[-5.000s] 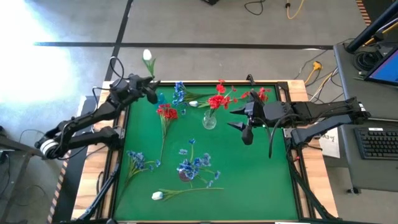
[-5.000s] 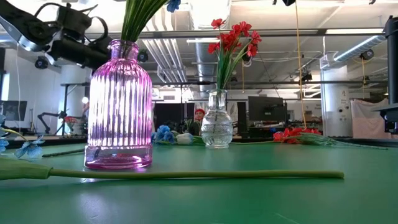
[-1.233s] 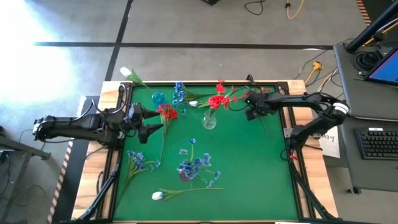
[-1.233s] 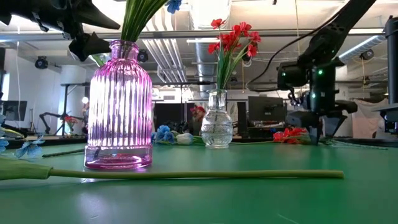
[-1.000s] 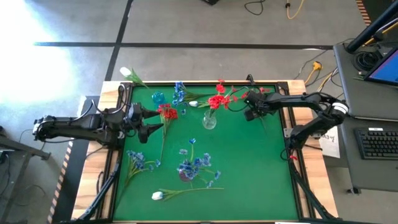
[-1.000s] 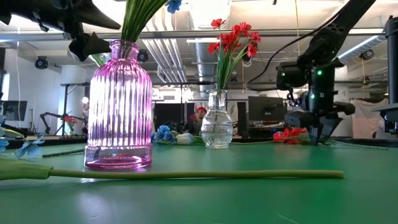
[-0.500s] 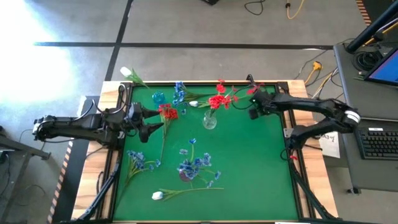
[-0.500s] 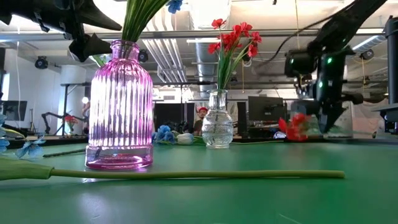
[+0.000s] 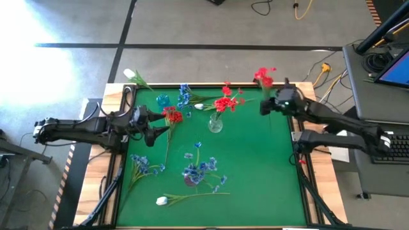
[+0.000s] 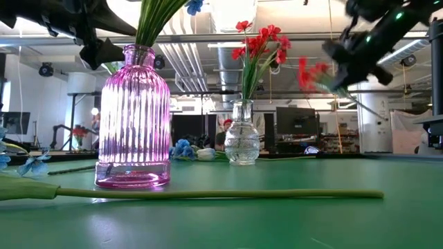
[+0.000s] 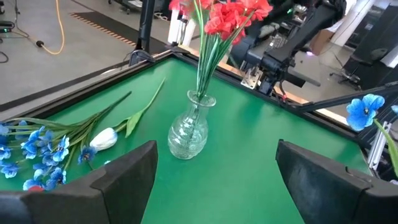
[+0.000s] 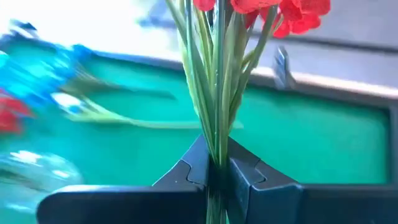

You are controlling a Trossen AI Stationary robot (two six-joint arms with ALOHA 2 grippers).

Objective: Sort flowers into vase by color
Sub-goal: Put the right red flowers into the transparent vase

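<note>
My right gripper (image 9: pixel 269 102) hangs high over the table's far right corner, shut on a bunch of red flowers (image 9: pixel 262 76); its blooms also show blurred in the low view (image 10: pixel 309 72). A clear glass vase (image 9: pixel 215 124) at the far middle holds red flowers (image 11: pixel 231 14). A pink ribbed vase (image 10: pixel 133 117) near the front holds blue flowers (image 9: pixel 195 170). My left gripper (image 11: pixel 217 180) stands open above the table's left side, beside a red flower (image 9: pixel 171 115) lying flat, with nothing between its fingers. My right gripper pinches the bunch's green stems (image 12: pixel 216 149) between its two fingers, some way below the red blooms (image 12: pixel 280 11). The fingers lie across the stems. The bunch is lifted clear of the table and tilted, blooms uppermost and toward the far edge, stem ends trailing below the fingers.
Loose flowers lie on the green mat: blue sprays (image 9: pixel 142 165) at the left, a white bud (image 9: pixel 162 200) with its long stem near the front, blue sprays (image 9: pixel 184 95) and a white bud (image 9: pixel 199 106) at the far side. Another white flower (image 9: pixel 131 75) lies at the far left corner.
My right gripper has shut on the red bunch lying at the table's far right and risen with it, drifting toward the right and far edges. The bunch has come off the mat, lifted clear and swung so its blooms point up.
</note>
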